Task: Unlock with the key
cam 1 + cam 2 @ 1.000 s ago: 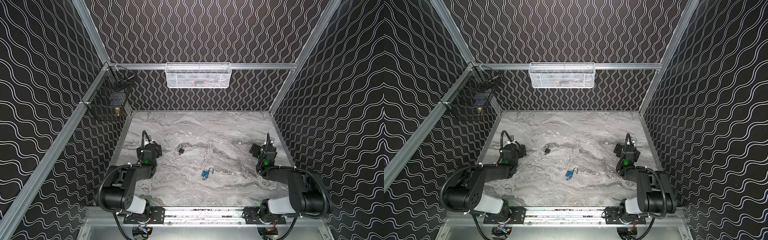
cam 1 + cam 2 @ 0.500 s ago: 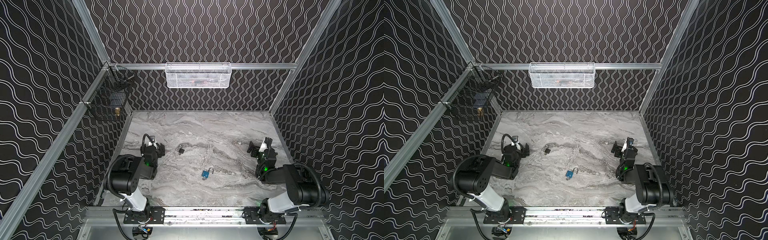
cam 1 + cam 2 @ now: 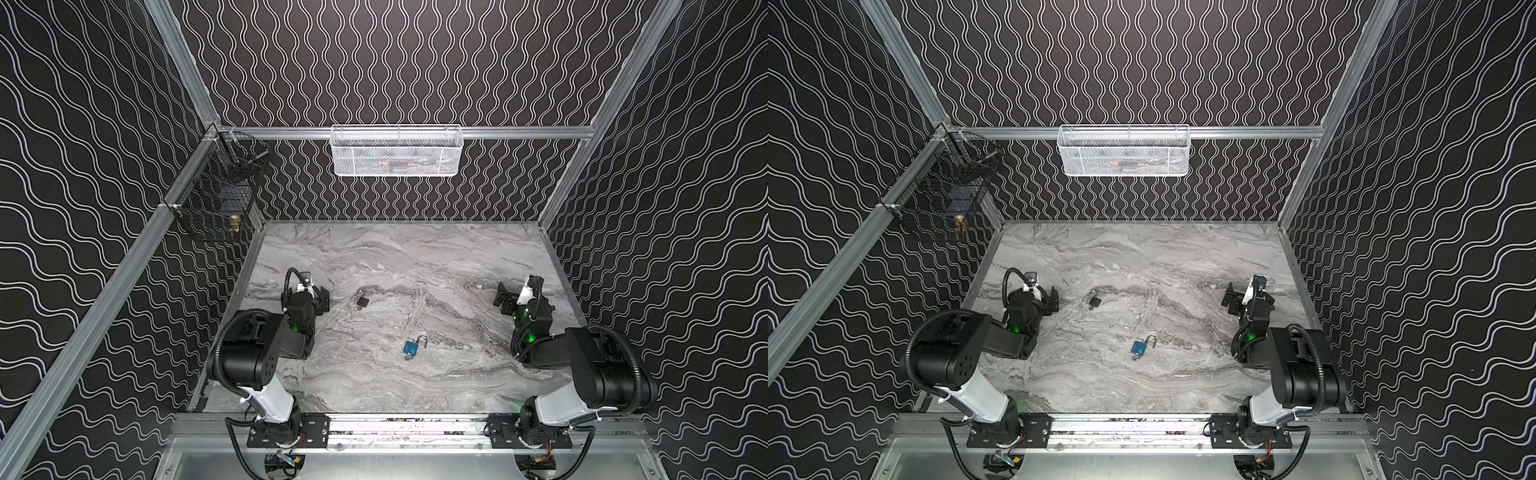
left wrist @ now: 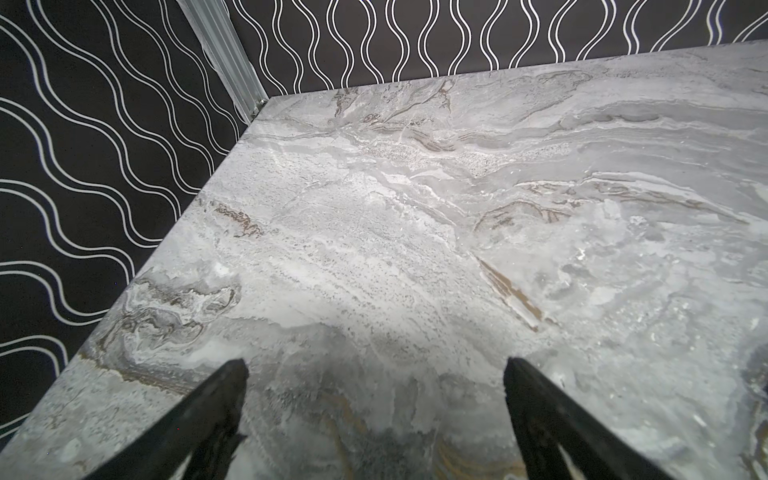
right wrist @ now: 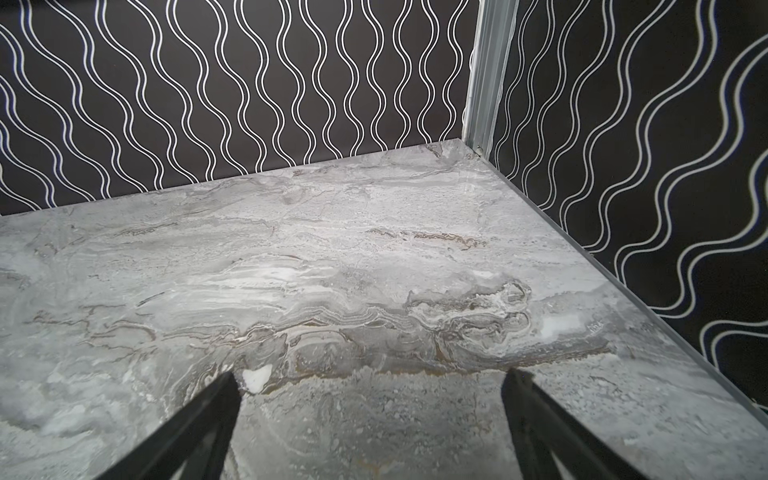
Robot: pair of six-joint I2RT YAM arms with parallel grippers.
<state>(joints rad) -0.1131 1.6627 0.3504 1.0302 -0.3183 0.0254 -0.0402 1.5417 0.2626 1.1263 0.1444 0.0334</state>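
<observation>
I have the left end effector [image 3: 322,300] low over the left side of the grey marble-patterned bench [image 3: 415,253]. Its jaws are spread wide with nothing between them, and in the left wrist view its black fingers [image 4: 216,399] frame bare bench only. The right end effector [image 3: 504,297] sits on the right side, just as wide and empty, and its fingers [image 5: 536,411] also frame bare bench. The small blue padlock [image 3: 411,348] with a silver shackle lies flat near the middle of the bench, between the two arms and toward the front edge. The black-headed key [image 3: 362,301] on its ring lies apart from it, further back, near the left end effector but not touching it. I cannot tell whether the shackle is latched.
</observation>
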